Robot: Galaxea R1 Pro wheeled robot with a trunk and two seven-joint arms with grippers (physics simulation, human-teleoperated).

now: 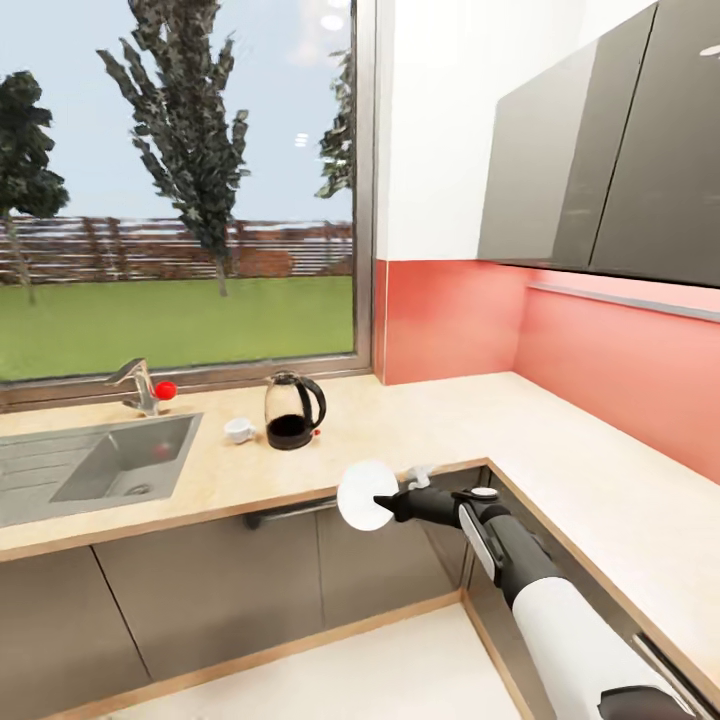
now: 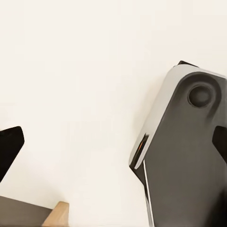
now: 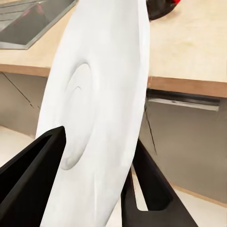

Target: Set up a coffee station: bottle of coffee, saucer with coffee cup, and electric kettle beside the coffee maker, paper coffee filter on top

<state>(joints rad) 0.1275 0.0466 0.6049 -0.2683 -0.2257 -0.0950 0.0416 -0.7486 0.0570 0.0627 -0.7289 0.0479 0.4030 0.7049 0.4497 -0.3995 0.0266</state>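
The right claw (image 1: 385, 503) was shut tight on the saucer (image 1: 364, 495). It held the white saucer up on its edge, in the air, just in front of the counter's front edge. In the right wrist view the two black fingers (image 3: 33, 175) pinched the saucer (image 3: 94, 118), one on each side of it. The saucer touched nothing but the claw.

Past the saucer was the light wood countertop (image 1: 430, 420). On it stood the electric kettle (image 1: 293, 411), glass w/ a black handle & dark stuff at the bottom. Just beside the kettle, on the sink side, sat the small white coffee cup (image 1: 239, 430). Cup & kettle were near each other but not touching. Both were well apart from the saucer.

Next came the grey sink (image 1: 110, 460) w/ its tap (image 1: 138, 385). A small red thing (image 1: 165, 390) sat by the tap.

Behind it all was a big window (image 1: 180, 190) w/ grass & trees outside. The wall was pink (image 1: 450, 320), w/ dark cupboards (image 1: 600, 150) up high.

The left wrist view showed a pale floor & a grey robot part (image 2: 184, 151). I couldn't tell if the left claw was open or closed.
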